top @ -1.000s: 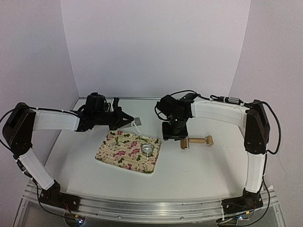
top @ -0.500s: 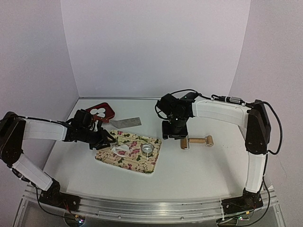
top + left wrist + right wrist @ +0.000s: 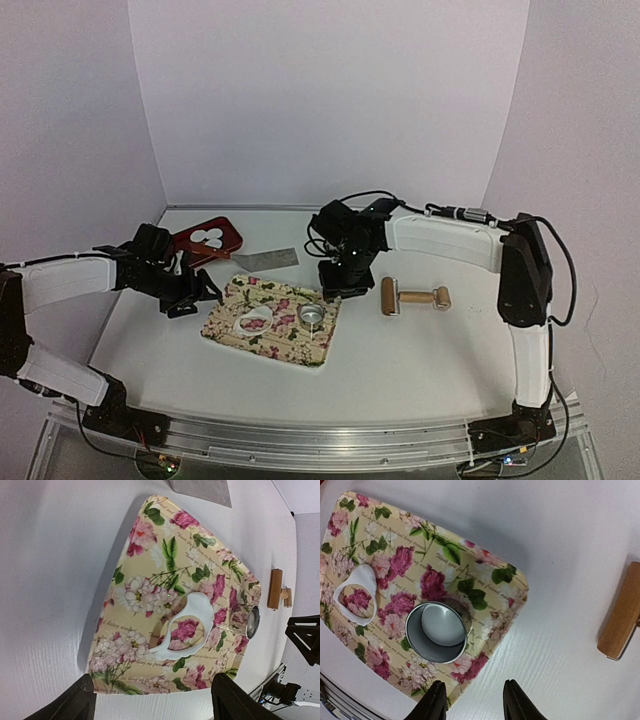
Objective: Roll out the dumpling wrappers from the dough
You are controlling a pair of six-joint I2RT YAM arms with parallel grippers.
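So, my read is that the step in hand is dealing with the leftover dough (image 3: 199, 609): it looks like it needs balling up and flattening again before another round can be cut, though that's a guess from how things lie. It sits on the flowery tray (image 3: 285, 345), left of the middle, at about 9 o'clock from the metal ring (image 3: 313, 315) and not touching it. Looks-wise it's a thin, floppy white sheet with wobbly edges and one big round hole where the roses show through, and one end seems to fold over on itself, so it'll probably stretch or tear if pinched at a single thin spot. The left gripper (image 3: 200, 296) hangs just off the tray's 9 o'clock edge with its jaws spread wide and nothing in them. The right gripper (image 3: 472, 696) hovers over the tray near the ring, jaws a modest gap apart, also empty. If I were doing it, I'd come in low with the left, grab the broad part of the sheet rather than the skinny band beside the hole, and fold it onto itself. I'd move the ring off first; the rolling pin (image 3: 413, 297) lies on the table at 3 o'clock of the tray, close to the right arm. Cut wrappers (image 3: 208, 236) sit on the red plate (image 3: 232, 240) at 11 o'clock.
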